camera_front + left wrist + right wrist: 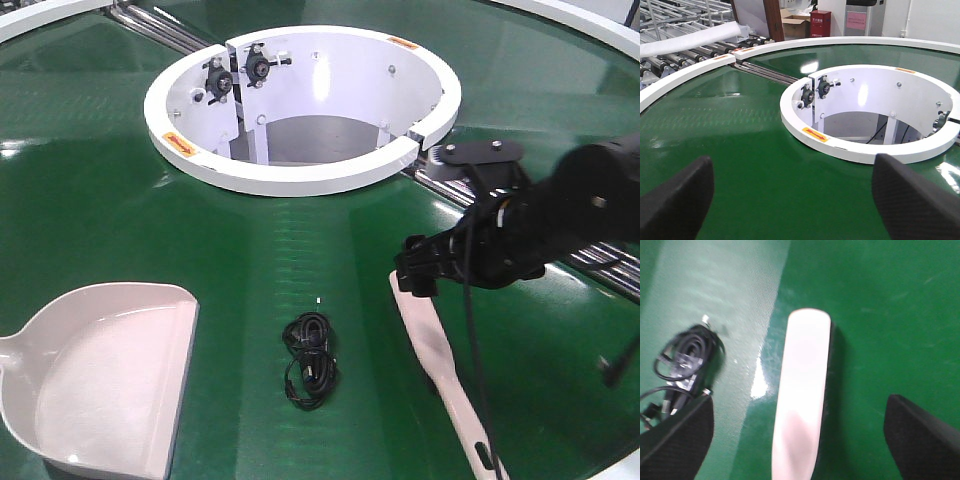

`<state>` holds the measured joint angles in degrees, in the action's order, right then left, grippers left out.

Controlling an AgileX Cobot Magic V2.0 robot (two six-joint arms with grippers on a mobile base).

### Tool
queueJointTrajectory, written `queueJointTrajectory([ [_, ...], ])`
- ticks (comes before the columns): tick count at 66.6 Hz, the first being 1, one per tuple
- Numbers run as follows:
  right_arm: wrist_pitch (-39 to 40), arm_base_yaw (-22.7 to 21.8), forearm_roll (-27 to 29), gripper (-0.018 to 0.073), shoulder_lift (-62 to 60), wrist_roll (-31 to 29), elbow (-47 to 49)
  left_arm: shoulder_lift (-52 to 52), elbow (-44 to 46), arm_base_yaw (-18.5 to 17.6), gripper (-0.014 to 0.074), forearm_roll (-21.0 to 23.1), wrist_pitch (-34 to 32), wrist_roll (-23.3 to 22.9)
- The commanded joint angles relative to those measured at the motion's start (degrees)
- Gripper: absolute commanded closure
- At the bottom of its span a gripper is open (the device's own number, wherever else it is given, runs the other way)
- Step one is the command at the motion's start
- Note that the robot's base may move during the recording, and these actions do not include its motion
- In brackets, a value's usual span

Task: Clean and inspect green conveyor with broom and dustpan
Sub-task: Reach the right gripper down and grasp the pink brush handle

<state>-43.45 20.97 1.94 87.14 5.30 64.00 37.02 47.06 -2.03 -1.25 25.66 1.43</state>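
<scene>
Hovering over the head end of the broom (436,352), the right gripper (418,268) has its jaws wide apart w/ nothing in them. In the right wrist view both fingers (677,442) sit at the frame's lower corners and the broom's rounded end lies about midway between them.

Key relation: the broom's long axis runs straight up-and-down in the wrist view, i.e. square to the closing line. The jaws would pinch across its narrow width, so no wrist turn looks necessary. In the front view the stick lies flat on the green conveyor (90,190), running from under the claw toward the near right edge, w/ its thin handle end furthest from the claw. How far the pads are above the belt can't be told, but a drop is needed before closing.

The black cable bundle (309,361) lies just left of the broom, apart from it but near the left pad's path.

The dustpan (100,385) rests at near left, well apart from the broom. The left gripper (792,200) is also spread open and empty, facing the white ring hub (850,150). The right arm is clearly nearer the broom.
</scene>
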Motion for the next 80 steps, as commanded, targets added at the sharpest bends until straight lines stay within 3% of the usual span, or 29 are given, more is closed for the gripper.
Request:
queueJointTrajectory([
  [1, -3.4, 0.1, -0.4, -0.0063, 2.7, -0.9, 5.6, 0.3, 2.0, 0.1, 0.0006, 0.3, -4.1, 0.0],
  [14, -9.6, 0.1, -0.6, -0.0051, 10.4, -1.2, 12.5, 0.3, 2.0, 0.1, 0.0006, 0.3, -3.9, 0.0],
  [57, -9.3, 0.1, -1.9, -0.0013, 19.5, -1.5, 14.6, 0.3, 2.0, 0.1, 0.0006, 0.2, -2.2, 0.0],
  [68, -9.3, 0.1, -1.9, 0.0146, 20.8, -1.4, 14.6, 0.3, 2.0, 0.1, 0.0006, 0.2, -2.2, 0.0],
  [80, -10.0, 0.1, -1.9, 0.0576, 20.6, -0.8, 14.7, 0.3, 2.0, 0.1, 0.0006, 0.2, -2.2, 0.0],
])
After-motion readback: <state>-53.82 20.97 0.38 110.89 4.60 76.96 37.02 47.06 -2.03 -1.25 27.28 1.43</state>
